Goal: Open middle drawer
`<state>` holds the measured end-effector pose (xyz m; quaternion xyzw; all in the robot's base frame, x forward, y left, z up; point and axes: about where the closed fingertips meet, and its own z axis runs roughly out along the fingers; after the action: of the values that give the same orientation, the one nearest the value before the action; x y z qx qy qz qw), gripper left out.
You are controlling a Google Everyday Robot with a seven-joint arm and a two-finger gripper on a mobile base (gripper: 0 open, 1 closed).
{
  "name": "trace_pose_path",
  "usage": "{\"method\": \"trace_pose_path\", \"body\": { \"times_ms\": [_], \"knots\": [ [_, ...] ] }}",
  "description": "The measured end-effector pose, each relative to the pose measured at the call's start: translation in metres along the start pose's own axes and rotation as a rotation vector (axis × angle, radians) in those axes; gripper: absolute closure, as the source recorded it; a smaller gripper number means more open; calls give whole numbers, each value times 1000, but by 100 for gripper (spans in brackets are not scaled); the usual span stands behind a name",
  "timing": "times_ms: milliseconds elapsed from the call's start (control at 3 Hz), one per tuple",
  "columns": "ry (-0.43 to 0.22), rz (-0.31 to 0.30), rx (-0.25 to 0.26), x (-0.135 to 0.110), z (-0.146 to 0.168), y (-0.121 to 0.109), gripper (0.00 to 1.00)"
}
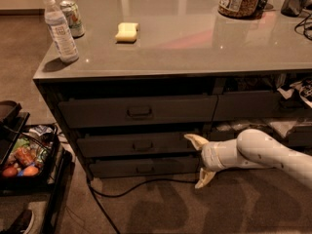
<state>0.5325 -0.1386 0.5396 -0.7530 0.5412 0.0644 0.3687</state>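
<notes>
A: Where's the middle drawer [109, 146]?
B: Under the counter [195, 48], left stack, between the top drawer [92, 113] and the bottom drawer [114, 168]. Looks shut.
A: Pose?
B: Arm [273, 155] reaches in low from the right. Gripper [200, 160] sits just off the drawer's right end, fingers [195, 140] spread wide, holding nothing.
A: Next?
B: I'd slide left to the handle [142, 145], pinch the loop, pull straight out.

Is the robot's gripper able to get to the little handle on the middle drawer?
Probably yes. The gripper sits open at the end of the middle drawer, about level with it. Nothing stands between it and the handle at the centre, so a sideways shift should do.
</notes>
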Motion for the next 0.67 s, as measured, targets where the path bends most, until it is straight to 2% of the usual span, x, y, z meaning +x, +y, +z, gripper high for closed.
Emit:
{"method": "trace_pose_path", "body": {
  "times_ms": [667],
  "knots": [
    [21, -14, -19, 8, 10, 0, 0]
  ]
}}
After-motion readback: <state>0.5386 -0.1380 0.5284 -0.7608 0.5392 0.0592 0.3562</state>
